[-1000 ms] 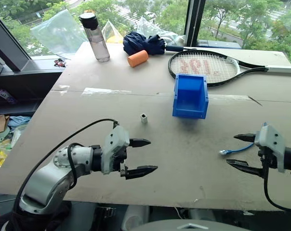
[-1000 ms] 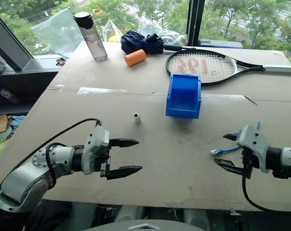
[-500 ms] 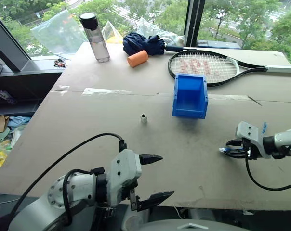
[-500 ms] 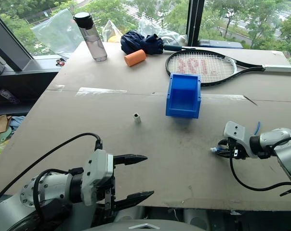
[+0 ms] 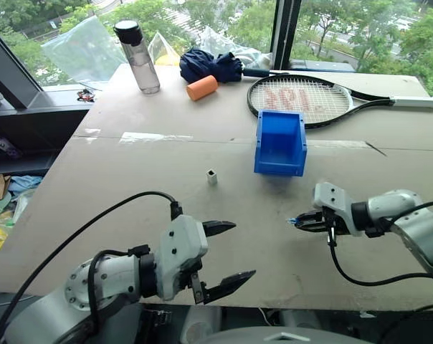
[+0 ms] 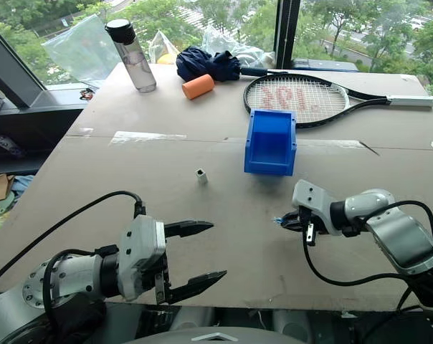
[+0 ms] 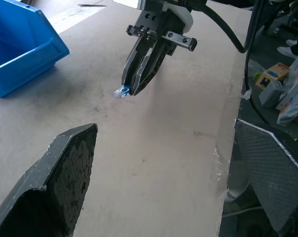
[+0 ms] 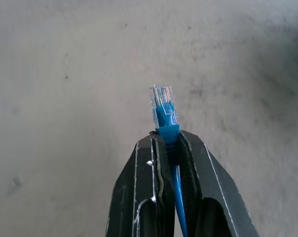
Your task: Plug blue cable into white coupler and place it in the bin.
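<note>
My right gripper is shut on the blue cable just behind its clear plug, which sticks out past the fingertips. It holds the cable low over the table, in front of the blue bin. The cord runs back between the fingers and out of sight. The small white coupler stands upright on the table, left of the bin and apart from both grippers. My left gripper hangs open and empty near the table's front edge. In the left wrist view the right gripper holds the plug a little above the board.
At the back of the table lie a tennis racket, an orange roll, a dark blue cloth and a water bottle. The table's front edge is close below my left gripper.
My right gripper shut on the blue cable's plug end and carried it left, toward the table's middle. My left gripper drew back toward the front edge and stayed open.
</note>
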`<state>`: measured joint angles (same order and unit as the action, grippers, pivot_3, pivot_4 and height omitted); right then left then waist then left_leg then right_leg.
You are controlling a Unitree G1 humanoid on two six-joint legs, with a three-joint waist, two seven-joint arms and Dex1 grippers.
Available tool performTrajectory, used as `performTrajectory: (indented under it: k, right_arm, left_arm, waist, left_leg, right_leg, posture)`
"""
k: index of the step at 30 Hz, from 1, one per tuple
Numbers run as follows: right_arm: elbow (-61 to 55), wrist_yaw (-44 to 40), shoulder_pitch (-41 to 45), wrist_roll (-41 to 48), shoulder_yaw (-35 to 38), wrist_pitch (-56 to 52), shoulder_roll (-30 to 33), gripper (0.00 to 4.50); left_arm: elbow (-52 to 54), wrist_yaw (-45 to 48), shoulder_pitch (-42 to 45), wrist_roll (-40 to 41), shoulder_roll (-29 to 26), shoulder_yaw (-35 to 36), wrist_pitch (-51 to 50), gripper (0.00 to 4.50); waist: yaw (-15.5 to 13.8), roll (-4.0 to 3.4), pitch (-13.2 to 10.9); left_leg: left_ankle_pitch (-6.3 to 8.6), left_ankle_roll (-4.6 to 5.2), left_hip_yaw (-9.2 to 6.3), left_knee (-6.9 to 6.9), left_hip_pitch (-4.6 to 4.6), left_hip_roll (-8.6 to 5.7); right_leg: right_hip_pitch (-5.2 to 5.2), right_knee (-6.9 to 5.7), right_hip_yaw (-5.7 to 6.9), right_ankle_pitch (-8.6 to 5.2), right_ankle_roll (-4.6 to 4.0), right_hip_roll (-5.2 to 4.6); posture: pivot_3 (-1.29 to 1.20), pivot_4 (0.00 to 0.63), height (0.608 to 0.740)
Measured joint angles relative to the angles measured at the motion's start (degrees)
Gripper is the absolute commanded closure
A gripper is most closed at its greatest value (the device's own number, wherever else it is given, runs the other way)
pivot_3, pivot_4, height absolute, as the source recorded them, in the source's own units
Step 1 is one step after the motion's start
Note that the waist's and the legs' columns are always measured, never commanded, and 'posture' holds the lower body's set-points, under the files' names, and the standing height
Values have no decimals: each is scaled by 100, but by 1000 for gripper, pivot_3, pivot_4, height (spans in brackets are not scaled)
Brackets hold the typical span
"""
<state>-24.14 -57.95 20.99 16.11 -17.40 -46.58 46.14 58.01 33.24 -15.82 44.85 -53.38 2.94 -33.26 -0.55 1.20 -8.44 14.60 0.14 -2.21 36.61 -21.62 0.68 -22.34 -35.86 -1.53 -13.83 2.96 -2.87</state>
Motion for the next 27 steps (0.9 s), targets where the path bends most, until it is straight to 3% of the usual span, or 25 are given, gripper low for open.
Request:
performTrajectory:
  k: [6, 10, 15, 21, 27]
  right_arm:
    - [707, 395, 998, -674, -1114, -167, -736, 4491]
    - [1202, 423, 1220, -909, -1259, 94, -931, 3118]
    - [1041, 659, 823, -882, -783, 244, -933, 869]
    - [-269, 827, -757, -445, 447, 710, -639, 869]
    - [-1785, 896, -3285, 224, 2062, 1477, -747, 869]
  left_arm:
    - [-162, -8, 340, -97, -148, 162, -246, 0]
    - [-2176, 428, 2512, -580, 192, -482, -353, 0]
    - [-3467, 999, 3054, -1195, 487, -1146, -186, 0]
    - [-4614, 1725, 3265, -1796, 875, -1506, 427, 0]
    - [-5122, 2253, 3462, -2303, 1350, -1787, 1031, 0]
  waist:
    - [-27, -3, -2]
    - [-22, 3, 10]
    - [99, 7, 14]
    - [54, 6, 12]
    - [-5, 4, 14]
  left_leg:
    - [0, 0, -5, 1, -4, -8]
    - [-1, -1, -29, 28, -4, -7]
    - [6, 10, -22, 14, -16, -10]
    - [7, 11, -49, -4, -33, -8]
    - [7, 12, -52, 12, -12, -9]
  right_leg:
    - [-2, 1, 3, 0, -2, -4]
    - [15, -5, 29, 2, -3, 10]
    - [1, -1, 15, 17, 24, 3]
    - [-17, -7, 41, 15, 26, 3]
    - [17, -4, 44, 11, 27, 3]
  posture:
    - [0, 150, 740]
    - [0, 150, 740]
    - [0, 150, 740]
    - [0, 150, 740]
    - [0, 150, 740]
